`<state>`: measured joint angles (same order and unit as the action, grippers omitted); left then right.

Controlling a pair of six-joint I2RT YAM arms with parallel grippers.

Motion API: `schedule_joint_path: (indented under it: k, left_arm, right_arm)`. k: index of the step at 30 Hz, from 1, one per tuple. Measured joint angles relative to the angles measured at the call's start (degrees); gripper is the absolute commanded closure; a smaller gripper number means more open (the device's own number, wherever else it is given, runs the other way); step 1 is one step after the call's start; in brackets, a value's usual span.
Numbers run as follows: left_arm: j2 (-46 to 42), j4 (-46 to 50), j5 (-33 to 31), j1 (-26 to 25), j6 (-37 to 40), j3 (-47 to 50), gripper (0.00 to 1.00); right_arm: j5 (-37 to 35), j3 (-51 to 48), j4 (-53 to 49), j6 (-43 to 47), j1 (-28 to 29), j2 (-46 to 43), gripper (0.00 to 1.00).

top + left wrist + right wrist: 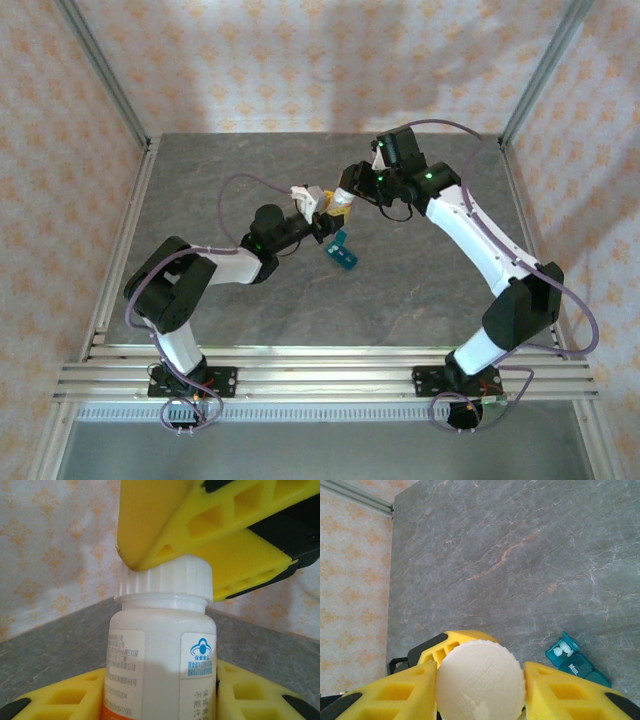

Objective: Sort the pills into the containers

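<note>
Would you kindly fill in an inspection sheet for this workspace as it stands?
Surface: grey veined table, no spills seen.
Job's things: teal pill box lying on the table, one end compartment open with white pills inside; white bottle held above the table, cap on.
Clutter: nothing seen.
Grippers: left gripper closed on the bottle's body; right gripper opening around the cap.
Cables: purple cables looping along both arms, away from the pill box.
Surroundings: patterned walls, aluminium frame posts.

Ribbed plastic cap [167, 580], matt yellow fingers [150, 515], veined grey tabletop [520, 555].
</note>
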<state>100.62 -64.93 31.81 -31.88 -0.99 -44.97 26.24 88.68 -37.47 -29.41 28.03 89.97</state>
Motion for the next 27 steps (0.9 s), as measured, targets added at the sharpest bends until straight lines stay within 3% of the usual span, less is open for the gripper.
schedule_joint_path:
  k: [7, 17, 24, 27]
  left_arm:
    - [0.0, -2.7, 0.3, -0.8, 0.3, -0.2, 1.0]
    - [0.0, -4.4, 0.7, -1.1, 1.0, -0.7, 1.0]
    - [0.0, -4.4, 2.2, -1.1, 1.0, -0.7, 1.0]
    - [0.0, -4.4, 2.5, -1.0, 1.0, -0.7, 1.0]
  right_arm:
    - [-0.6, 2.5, -2.6, 0.3, 0.9, 0.7, 0.44]
    - [-1.0, 11.0, -7.7, 4.8, 1.1, 1.2, 0.16]
    - [0.3, 15.1, -11.4, 11.7, -0.4, 1.2, 0.15]
    - [0.8, 15.0, -12.6, 14.5, -2.0, 1.2, 0.22]
